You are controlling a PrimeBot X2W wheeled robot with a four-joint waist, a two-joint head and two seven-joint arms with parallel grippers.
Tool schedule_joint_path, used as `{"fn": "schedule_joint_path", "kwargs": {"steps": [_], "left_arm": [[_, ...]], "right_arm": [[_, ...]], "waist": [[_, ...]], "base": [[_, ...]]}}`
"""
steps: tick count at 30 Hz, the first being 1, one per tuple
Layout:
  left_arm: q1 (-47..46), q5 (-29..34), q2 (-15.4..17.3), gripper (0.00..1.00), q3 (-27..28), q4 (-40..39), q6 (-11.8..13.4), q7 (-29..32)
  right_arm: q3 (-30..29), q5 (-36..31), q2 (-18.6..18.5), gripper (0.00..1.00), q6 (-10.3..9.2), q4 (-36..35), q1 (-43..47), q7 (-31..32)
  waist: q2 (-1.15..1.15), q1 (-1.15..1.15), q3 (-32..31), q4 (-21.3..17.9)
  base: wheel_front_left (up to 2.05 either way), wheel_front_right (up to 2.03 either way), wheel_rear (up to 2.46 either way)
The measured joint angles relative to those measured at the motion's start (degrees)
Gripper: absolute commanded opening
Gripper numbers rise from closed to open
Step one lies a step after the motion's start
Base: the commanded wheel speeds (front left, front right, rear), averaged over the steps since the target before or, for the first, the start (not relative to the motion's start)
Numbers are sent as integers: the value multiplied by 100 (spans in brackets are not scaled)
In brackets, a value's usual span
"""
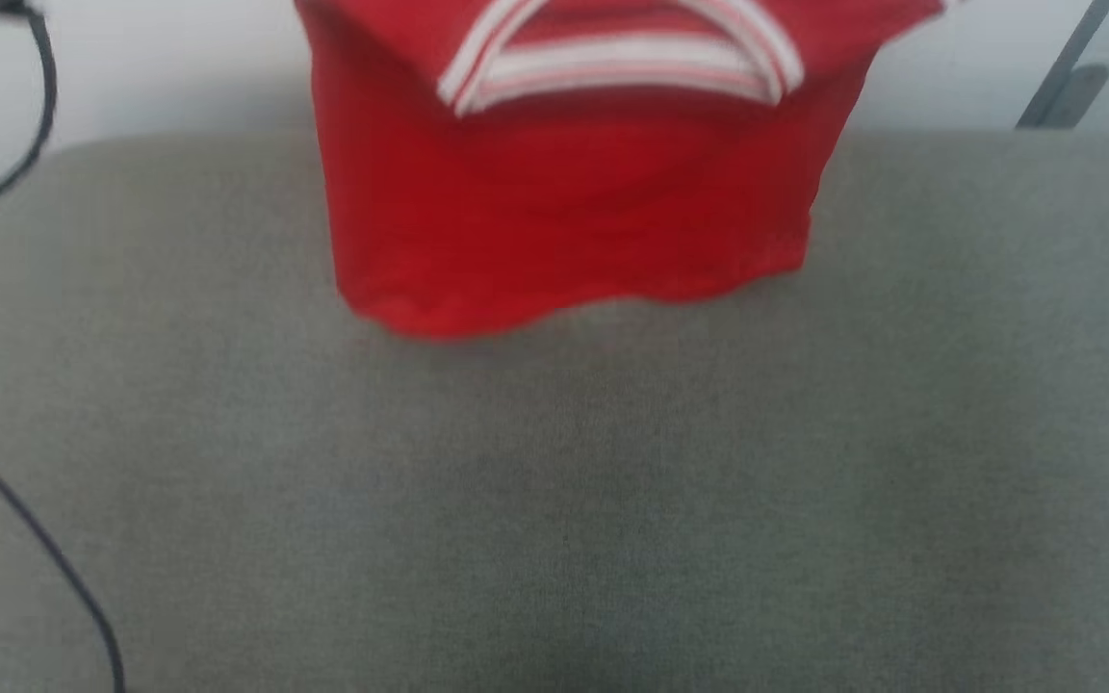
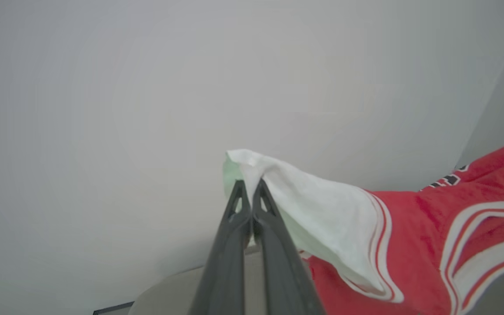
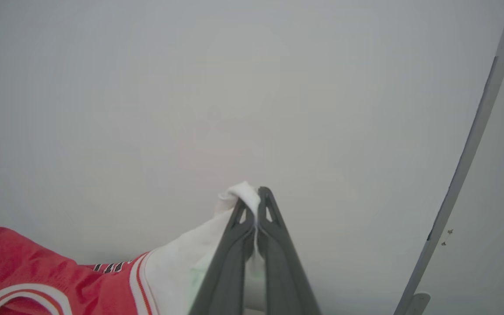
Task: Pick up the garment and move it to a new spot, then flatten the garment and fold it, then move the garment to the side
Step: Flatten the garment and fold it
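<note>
The garment [image 1: 564, 221], a red jersey with red-white striped trim, hangs in the air over the far part of the grey table [image 1: 554, 500]; its lower hem just brushes the tabletop. In the left wrist view my left gripper [image 2: 249, 186] is shut on one white sleeve of the garment [image 2: 317, 210], the red body stretching off to the right. In the right wrist view my right gripper [image 3: 257, 194] is shut on the other white sleeve of the garment [image 3: 177, 262], the red body trailing to the left. Dark lettering peeks out near both sleeves.
A thin black cable [image 1: 35, 539] crosses the table's left front corner, and a black loop of cable [image 1: 30, 125] hangs at the upper left. A grey metal pole [image 1: 1060, 72] stands behind the table at the right. A pale wall lies behind.
</note>
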Motion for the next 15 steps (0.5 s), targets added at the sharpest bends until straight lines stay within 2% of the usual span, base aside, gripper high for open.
{"fn": "schedule_joint_path", "kwargs": {"steps": [3,7,13,15], "left_arm": [[-438,179,-149,0,9,197,-2,-376],[-1060,415,-347,0,49,519,36,-978],[-1808,943,-575,0,148,907,168,-2535],[-1925,1055,-656,0,166,1054,220,-3049]], "right_arm": [[216,-175,-132,0,0,167,-399,-552],[369,-470,-286,0,0,414,-1005,-1631],[520,-1190,-412,0,3,927,-1735,-3422],[522,-1521,-503,0,3,1090,-1901,-3778]], "waist": [[0,0,344,8],[0,0,862,23],[0,0,1635,62],[0,0,1850,88]], "base": [[0,0,0],[0,0,0],[0,0,0],[0,0,0]]}}
